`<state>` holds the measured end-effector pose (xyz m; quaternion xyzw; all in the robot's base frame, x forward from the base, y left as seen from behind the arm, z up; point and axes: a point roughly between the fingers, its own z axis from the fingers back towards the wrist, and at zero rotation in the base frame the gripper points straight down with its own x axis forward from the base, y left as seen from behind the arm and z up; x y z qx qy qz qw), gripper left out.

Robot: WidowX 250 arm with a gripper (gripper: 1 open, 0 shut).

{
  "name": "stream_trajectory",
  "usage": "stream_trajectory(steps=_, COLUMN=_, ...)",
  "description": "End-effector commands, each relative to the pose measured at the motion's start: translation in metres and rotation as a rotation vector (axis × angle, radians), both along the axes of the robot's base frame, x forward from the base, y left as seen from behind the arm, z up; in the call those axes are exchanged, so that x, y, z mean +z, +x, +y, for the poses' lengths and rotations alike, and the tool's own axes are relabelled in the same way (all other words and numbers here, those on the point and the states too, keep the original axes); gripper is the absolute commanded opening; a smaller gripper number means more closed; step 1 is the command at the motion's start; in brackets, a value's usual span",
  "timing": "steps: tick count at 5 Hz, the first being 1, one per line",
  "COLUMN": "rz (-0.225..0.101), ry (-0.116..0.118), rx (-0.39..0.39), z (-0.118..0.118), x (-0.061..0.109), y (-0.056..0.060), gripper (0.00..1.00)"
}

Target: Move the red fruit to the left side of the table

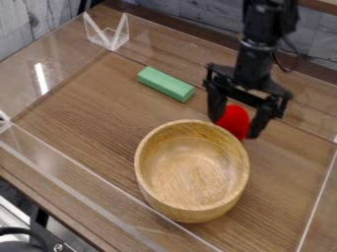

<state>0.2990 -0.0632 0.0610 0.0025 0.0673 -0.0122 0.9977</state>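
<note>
The red fruit (235, 119) sits on the brown wood-grain table (93, 108), just right of and behind the wooden bowl. My gripper (241, 115) has come down over it with its jaws open. One black finger (212, 101) stands to the fruit's left and the other (269, 117) to its right, so the fruit lies between them. The fingers hide part of the fruit, and I cannot tell whether they touch it.
A large wooden bowl (192, 168) stands in the front middle, close to the fruit. A flat green block (166, 84) lies behind it to the left. Low clear acrylic walls (53, 49) edge the table, with a clear stand (105, 32) at the back left.
</note>
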Motion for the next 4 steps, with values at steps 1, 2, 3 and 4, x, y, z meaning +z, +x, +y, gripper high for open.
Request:
stream_trajectory(steps=1, rz=-0.064, ry=-0.002, rx=-0.007, z=-0.007, x=0.009, y=0.015, gripper=1.0)
stream_trajectory(steps=2, rz=-0.056, ry=-0.001, rx=-0.006, z=-0.008, x=0.001, y=0.02, gripper=1.0)
stream_trajectory(steps=3, rz=-0.048, ry=0.002, rx=-0.002, z=-0.006, x=-0.006, y=0.024, gripper=1.0)
stream_trajectory(steps=4, rz=-0.042, ry=0.003, rx=0.002, z=-0.003, x=-0.012, y=0.028, gripper=1.0)
